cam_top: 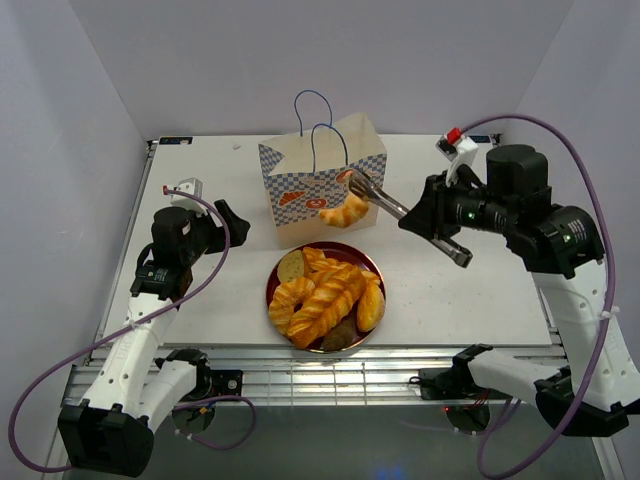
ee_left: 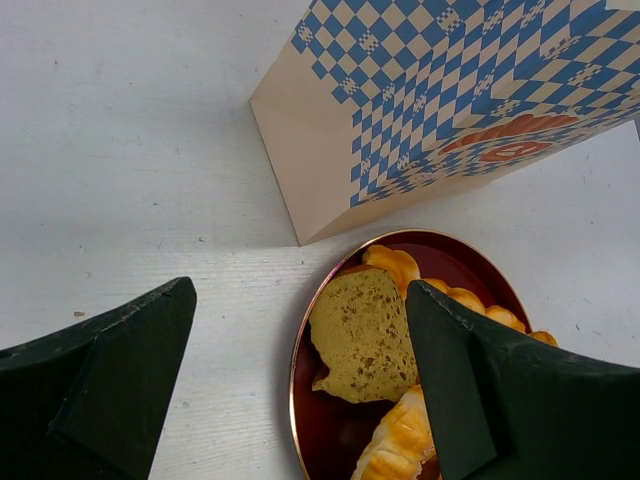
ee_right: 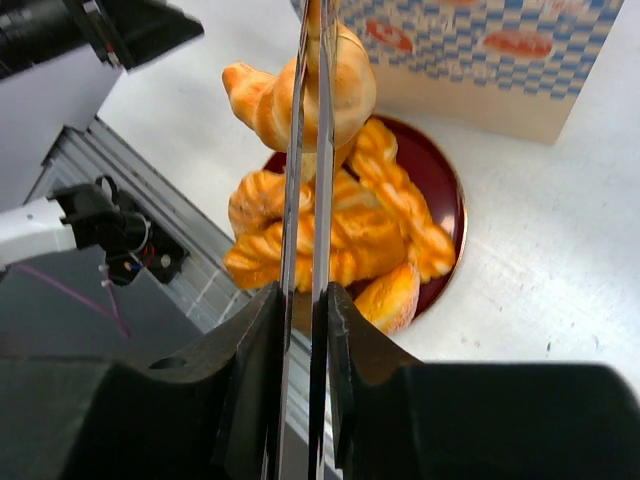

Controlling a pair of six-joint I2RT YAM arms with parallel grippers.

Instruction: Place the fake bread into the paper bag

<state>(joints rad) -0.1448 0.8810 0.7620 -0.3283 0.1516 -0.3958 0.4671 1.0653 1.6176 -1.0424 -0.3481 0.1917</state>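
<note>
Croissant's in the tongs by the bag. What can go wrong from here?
1. The glossy golden toy croissant hangs from the tips of thin metal tongs in the right pincer; it could slip out.
2. It seems level with the front of the tan checkered paper bag, not over its mouth; pushing on could topple the unheld bag.

Ahead of the right gripper [cam_top: 428, 218], at the tip of the tongs [cam_top: 385, 203], a croissant [cam_top: 345, 212] hangs before the paper bag [cam_top: 300, 170], seemingly over the far rim of the plate [cam_top: 350, 248]; more bread [cam_top: 325, 295] lies on it below.
</note>
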